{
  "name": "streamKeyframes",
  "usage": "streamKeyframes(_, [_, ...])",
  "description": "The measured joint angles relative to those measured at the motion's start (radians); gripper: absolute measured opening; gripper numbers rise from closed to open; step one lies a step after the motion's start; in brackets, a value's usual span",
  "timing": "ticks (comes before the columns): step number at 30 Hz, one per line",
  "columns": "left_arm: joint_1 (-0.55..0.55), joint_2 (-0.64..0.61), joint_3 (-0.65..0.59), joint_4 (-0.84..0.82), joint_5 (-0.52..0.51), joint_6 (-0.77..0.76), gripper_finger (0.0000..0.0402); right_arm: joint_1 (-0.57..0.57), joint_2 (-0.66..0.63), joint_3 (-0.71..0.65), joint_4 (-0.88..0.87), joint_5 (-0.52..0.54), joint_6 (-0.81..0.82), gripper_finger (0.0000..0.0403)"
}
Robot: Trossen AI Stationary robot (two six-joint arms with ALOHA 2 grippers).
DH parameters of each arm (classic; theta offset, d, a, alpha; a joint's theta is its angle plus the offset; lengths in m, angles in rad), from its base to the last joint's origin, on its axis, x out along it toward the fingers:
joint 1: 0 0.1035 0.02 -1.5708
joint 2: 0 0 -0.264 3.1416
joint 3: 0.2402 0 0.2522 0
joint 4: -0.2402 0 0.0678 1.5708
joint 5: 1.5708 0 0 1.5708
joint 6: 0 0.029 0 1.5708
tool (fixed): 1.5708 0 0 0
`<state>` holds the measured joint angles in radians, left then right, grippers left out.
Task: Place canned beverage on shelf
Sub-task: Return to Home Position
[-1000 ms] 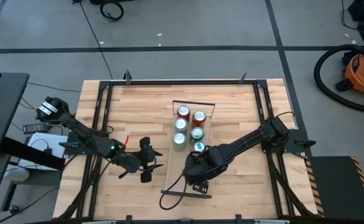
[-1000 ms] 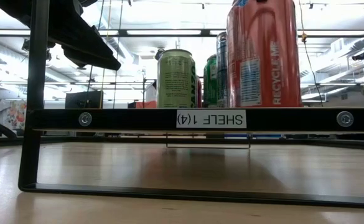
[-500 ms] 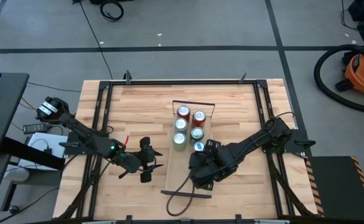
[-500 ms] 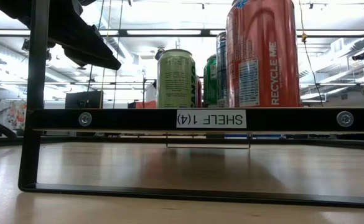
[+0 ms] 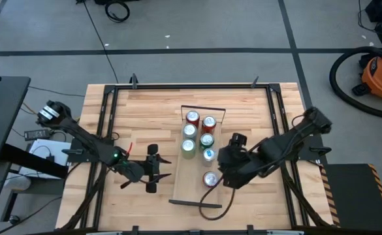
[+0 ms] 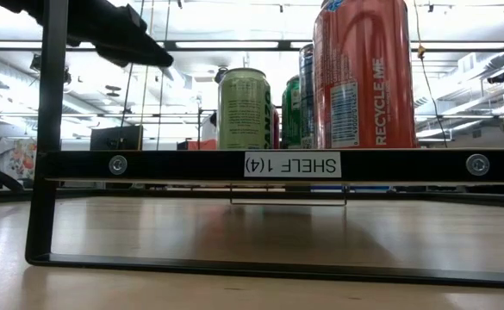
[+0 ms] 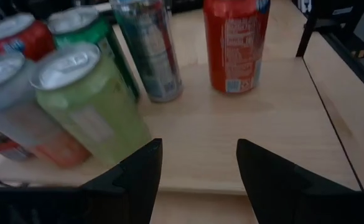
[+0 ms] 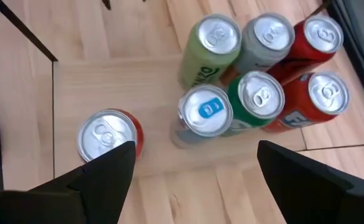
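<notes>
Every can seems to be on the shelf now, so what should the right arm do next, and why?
Probably draw the right gripper back toward its side of the table: its fingers are open and empty, and the lone red can stands on the shelf. The left gripper waits beside the shelf.

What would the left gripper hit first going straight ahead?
Likely the shelf edge; above it, the left gripper aims at the gap between the slim can and lone red can. Height unclear.
</notes>
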<state>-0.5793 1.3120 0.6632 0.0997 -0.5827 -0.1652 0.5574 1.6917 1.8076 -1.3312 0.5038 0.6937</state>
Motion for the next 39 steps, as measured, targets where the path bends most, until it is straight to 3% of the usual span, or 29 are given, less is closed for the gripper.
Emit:
streamKeyframes(8, [0.006,-0.124,0.000,-0.064,-0.031,0.065,0.0217,-0.001,-0.270,-0.407,0.301,0.033,-0.022,0.0347])
streamKeyframes(15, [0.091,-0.170,0.000,-0.073,0.001,0.113,0.0217,0.004,-0.518,-0.714,0.584,0.136,-0.107,0.0347])
streamKeyframes(19, [0.158,-0.159,-0.045,0.063,0.098,0.125,0.0217,-0.003,-0.647,-0.921,0.832,0.140,-0.191,0.0347])
streamKeyframes(23, [0.203,-0.192,-0.126,0.116,0.107,0.136,0.0217,-0.023,-0.759,-1.109,1.016,0.131,-0.223,0.0347])
streamKeyframes(31, [0.298,-0.370,-0.340,0.329,0.108,0.133,0.0217,-0.060,-1.012,-1.324,1.121,0.142,-0.262,0.0347])
streamKeyframes(39, [0.348,-0.550,-0.446,0.342,0.015,0.155,0.0217,-0.110,-1.246,-1.489,1.237,0.135,-0.388,0.0347])
